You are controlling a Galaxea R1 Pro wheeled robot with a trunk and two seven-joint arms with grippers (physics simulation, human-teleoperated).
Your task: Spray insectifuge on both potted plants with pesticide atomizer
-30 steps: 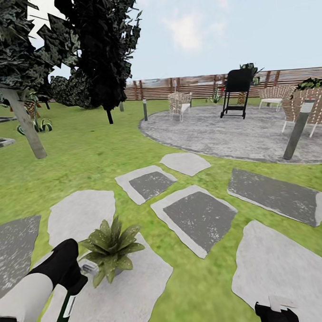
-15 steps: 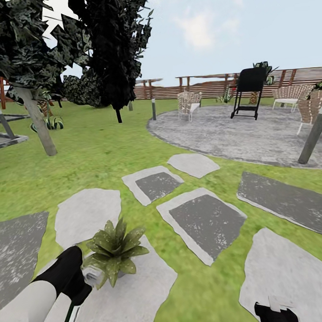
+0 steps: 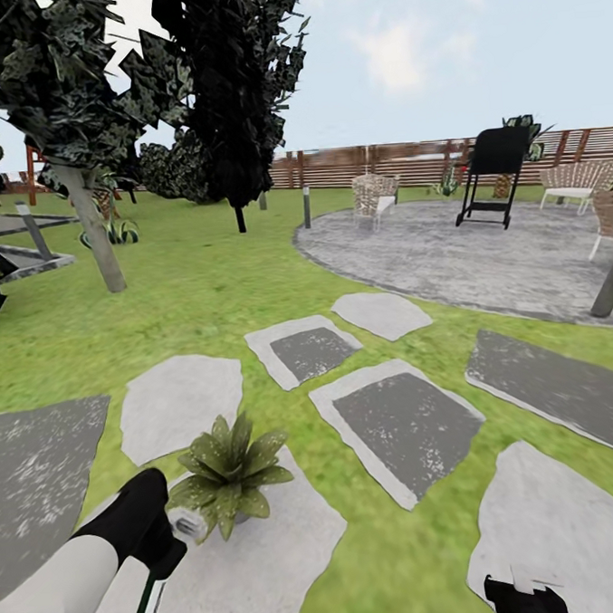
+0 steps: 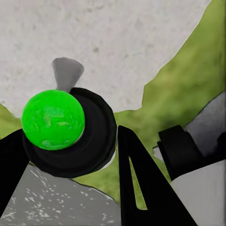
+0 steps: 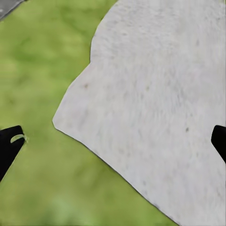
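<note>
**Left gripper holds the atomizer beside the potted plant**

The left gripper (image 3: pixel 157 570) is closed around the pesticide atomizer (image 3: pixel 148 606), which hangs down from it as a dark bottle with a pale label. In the left wrist view the same bottle (image 4: pixel 70 134) sits between the two black fingers (image 4: pixel 141 188), and it shows a round black body with a bright green cap. The gripper is low over a pale stepping stone (image 3: pixel 267 554), just beside the potted plant (image 3: pixel 228 470), a rosette of pointed green leaves in a little grey pot. The right gripper (image 3: pixel 526 597) is at the lower edge of the head view over another pale stone (image 3: pixel 573 517); its fingers stand wide apart with nothing between them, above stone and lawn (image 5: pixel 42 61). Further away lie the round grey patio (image 3: pixel 466 251), a black grill (image 3: pixel 493 175) and the brown fence (image 3: pixel 379 161).
</note>
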